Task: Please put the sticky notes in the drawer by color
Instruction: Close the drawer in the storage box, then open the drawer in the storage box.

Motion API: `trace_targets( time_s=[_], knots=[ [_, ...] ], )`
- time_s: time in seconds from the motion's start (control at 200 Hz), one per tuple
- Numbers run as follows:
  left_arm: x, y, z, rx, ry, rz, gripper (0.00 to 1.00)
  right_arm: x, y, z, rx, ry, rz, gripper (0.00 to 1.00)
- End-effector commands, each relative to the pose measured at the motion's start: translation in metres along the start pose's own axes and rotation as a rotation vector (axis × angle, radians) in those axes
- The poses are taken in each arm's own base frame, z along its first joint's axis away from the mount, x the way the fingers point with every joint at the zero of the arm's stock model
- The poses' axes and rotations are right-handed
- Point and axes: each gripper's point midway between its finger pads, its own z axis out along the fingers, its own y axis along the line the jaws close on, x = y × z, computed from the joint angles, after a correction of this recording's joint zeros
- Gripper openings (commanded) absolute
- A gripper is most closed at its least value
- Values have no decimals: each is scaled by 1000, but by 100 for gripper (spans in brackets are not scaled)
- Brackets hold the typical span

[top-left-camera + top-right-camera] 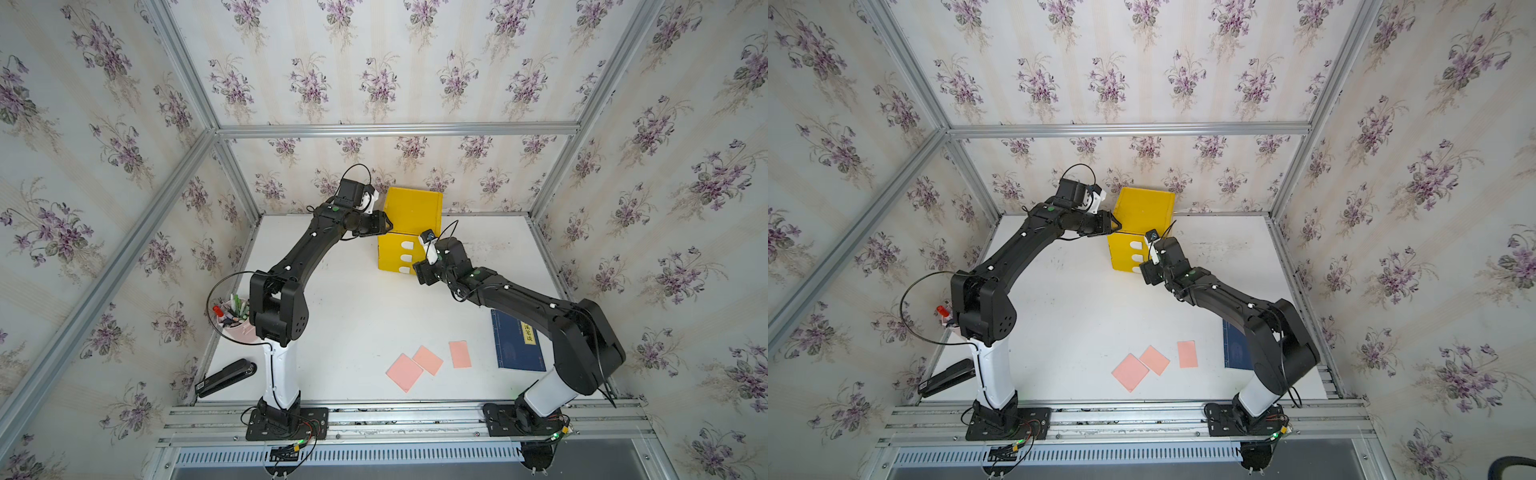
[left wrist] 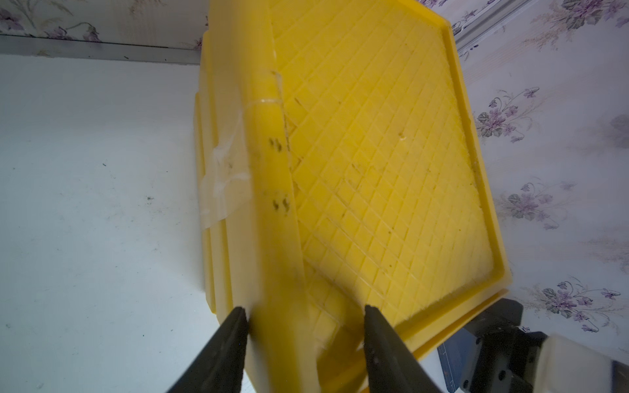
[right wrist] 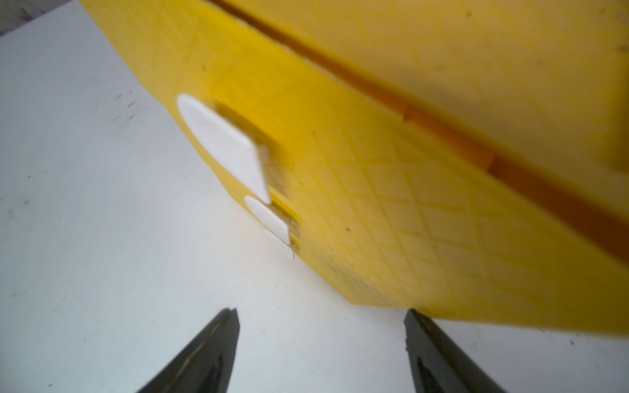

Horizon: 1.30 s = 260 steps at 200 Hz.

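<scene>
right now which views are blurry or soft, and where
Right wrist view: the drawer front and white tabs are smeared. Left wrist view: its near rim is soft, the lattice top sharper. Both top views: evenly lit, sticky notes crisp-edged.

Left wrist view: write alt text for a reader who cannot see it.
The left end effector straddles the raised rim near a corner of the yellow drawer chest, whose top is moulded in a diamond grid. Clear tape sticks to the chest's side, with the white table below and floral wallpaper behind.
</scene>
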Motion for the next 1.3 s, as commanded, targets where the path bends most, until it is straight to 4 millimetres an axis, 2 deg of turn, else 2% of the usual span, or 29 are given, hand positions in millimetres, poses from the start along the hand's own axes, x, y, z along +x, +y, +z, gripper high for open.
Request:
trace_targets(
  time_s=[0.0,0.03,0.04,0.06,0.135,0.2,0.325,0.46,0.565,0.66,0.764,1.099,1.199,1.294],
  knots=[
    [29,12,-2,-55,107,-42,54,-25,6,-20,-116,-113,110,81],
    [29,11,-3,-57,110,-43,54,-28,4,-25,-134,-122,156,80],
    [28,11,-3,-58,109,-43,55,-29,-9,-26,-118,-125,184,80],
    [28,10,-4,-56,110,-45,54,-30,-15,-28,-121,-126,218,79],
    [28,10,-6,-56,101,-58,56,-31,-27,-33,-137,-114,286,78],
    [28,7,-10,-46,89,-70,61,-33,-36,-36,-110,-120,292,78],
    [29,6,-17,-53,68,-78,62,-45,-47,-36,-80,-119,276,78],
    [26,4,-22,-54,44,-74,67,-53,-51,-31,-73,-113,288,78],
    [16,4,-24,-73,31,-57,71,-59,-55,-27,-66,-117,309,76],
    [6,7,-23,-90,20,-51,73,-57,-54,-20,-75,-93,311,75],
    [3,13,-19,-114,30,-47,73,-51,-57,-15,-51,-90,310,75],
    [5,28,-3,-138,52,-49,70,-56,-59,-4,-47,-85,292,75],
    [5,31,0,-139,53,-52,70,-65,-59,-13,-50,-114,280,76],
    [5,33,2,-145,64,-49,70,-77,-57,-44,-54,-201,247,79]
  ],
)
